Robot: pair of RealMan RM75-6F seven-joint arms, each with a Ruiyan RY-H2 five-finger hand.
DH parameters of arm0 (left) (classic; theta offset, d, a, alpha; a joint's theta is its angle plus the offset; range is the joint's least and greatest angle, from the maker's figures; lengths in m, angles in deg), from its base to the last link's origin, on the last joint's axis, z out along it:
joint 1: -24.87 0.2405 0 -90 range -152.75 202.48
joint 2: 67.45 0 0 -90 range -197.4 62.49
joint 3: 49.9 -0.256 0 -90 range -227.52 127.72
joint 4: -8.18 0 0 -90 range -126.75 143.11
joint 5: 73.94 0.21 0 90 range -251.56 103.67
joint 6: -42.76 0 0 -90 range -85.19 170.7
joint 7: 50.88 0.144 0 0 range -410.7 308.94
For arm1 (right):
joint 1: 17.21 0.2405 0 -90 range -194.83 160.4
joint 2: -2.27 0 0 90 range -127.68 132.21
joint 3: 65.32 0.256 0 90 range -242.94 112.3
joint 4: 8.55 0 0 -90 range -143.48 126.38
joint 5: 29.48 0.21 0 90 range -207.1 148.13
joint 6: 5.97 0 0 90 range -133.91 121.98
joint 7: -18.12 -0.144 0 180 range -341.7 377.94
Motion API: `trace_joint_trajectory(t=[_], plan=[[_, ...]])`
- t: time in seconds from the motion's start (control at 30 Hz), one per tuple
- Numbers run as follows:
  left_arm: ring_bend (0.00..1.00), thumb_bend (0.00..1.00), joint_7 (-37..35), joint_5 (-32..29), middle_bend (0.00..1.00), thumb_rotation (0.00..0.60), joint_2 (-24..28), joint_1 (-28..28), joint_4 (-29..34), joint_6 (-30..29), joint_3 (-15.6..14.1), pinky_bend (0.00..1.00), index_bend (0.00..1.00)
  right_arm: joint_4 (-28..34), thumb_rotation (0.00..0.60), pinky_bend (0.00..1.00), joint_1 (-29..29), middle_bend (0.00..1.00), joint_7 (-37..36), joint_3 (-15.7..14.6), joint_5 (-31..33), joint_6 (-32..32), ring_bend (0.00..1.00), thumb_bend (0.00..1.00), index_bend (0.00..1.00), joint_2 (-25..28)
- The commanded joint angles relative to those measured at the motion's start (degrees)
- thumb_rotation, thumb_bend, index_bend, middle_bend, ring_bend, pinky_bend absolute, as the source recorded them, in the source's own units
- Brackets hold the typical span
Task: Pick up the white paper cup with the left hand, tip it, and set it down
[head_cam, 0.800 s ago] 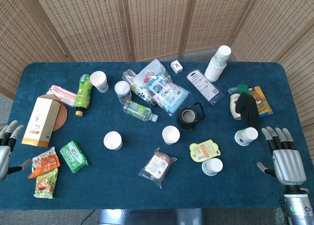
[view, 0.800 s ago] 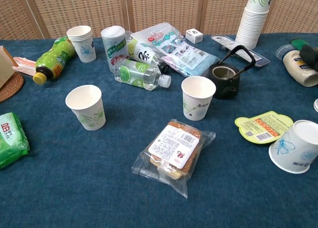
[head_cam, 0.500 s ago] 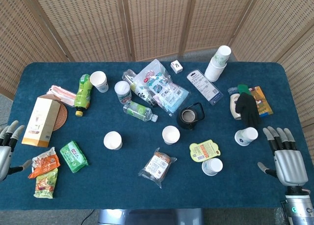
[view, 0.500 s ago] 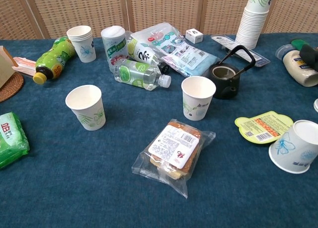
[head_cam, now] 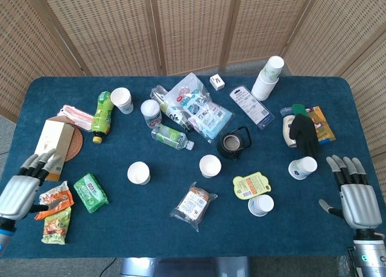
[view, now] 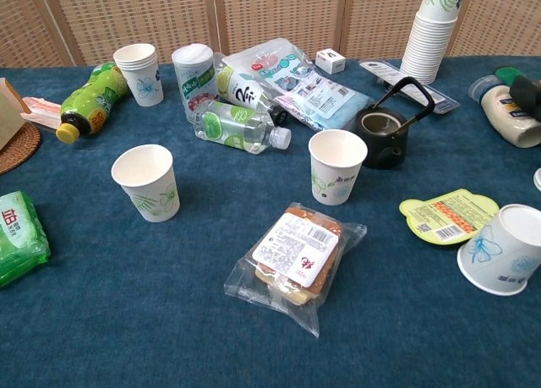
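Note:
A white paper cup [head_cam: 139, 172] stands upright on the blue table, left of centre; the chest view shows this cup [view: 148, 182] empty, with a green leaf print. A second similar cup [head_cam: 210, 166] stands upright at the centre. My left hand [head_cam: 24, 188] hovers at the table's left front, fingers straight and apart, holding nothing, well left of the first cup. My right hand [head_cam: 351, 192] is at the right front edge, fingers spread and empty. Neither hand shows in the chest view.
Orange snack packets [head_cam: 55, 198] and a green packet [head_cam: 90, 192] lie between my left hand and the cup. A cardboard box [head_cam: 50, 148] and green bottle [head_cam: 102, 115] lie behind. A wrapped pastry [head_cam: 194, 204], black kettle [head_cam: 234, 143] and tipped cup [head_cam: 260, 205] are to the right.
My left hand has moved in from the left edge, rightward over the table beside the orange packets. My right hand has stayed in place. The objects have not moved.

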Motion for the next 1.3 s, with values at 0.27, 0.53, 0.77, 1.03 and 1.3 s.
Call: trace_joint_trajectory(t=[0.27, 0.53, 0.77, 1.03, 1.3], plan=[[0.0, 0.21, 13.1, -5.8, 0.0, 0.6, -1.2, -10.9, 9.2, 15.2, 3.6, 0.0, 0.0, 0.2, 0.6, 0.0, -0.3, 0.0, -2.4, 0.0, -0.1, -0.3, 0.0, 0.0, 0.0, 1.1], [0.0, 0.21, 28.8, -19.7, 0.0, 0.6, -8.2, -18.9, 11.2, 24.4, 6.7, 0.0, 0.0, 0.4, 0.6, 0.0, -0.3, 0.0, -3.6, 0.0, -0.1, -0.2, 0.0, 0.0, 0.0, 1.6], [0.0, 0.21, 40.1, -32.5, 0.0, 0.6, -15.9, -25.2, 11.1, 25.3, 8.2, 0.0, 0.0, 0.4, 0.6, 0.0, -0.3, 0.0, -4.5, 0.1, 0.3, 0.0, 0.0, 0.0, 0.0, 1.9], [0.0, 0.21, 47.8, -41.4, 0.0, 0.6, -22.2, -30.7, 9.2, 22.3, 8.1, 0.0, 0.0, 0.1, 0.6, 0.0, -0.3, 0.0, -6.4, 0.4, 0.9, 0.4, 0.0, 0.0, 0.0, 2.3], [0.0, 0.21, 50.7, -46.6, 0.0, 0.6, -24.9, -33.6, 7.8, 19.8, 7.3, 0.12, 0.0, -0.1, 0.6, 0.0, -0.4, 0.0, -7.7, 0.6, 1.3, 0.4, 0.0, 0.0, 0.0, 2.7]])
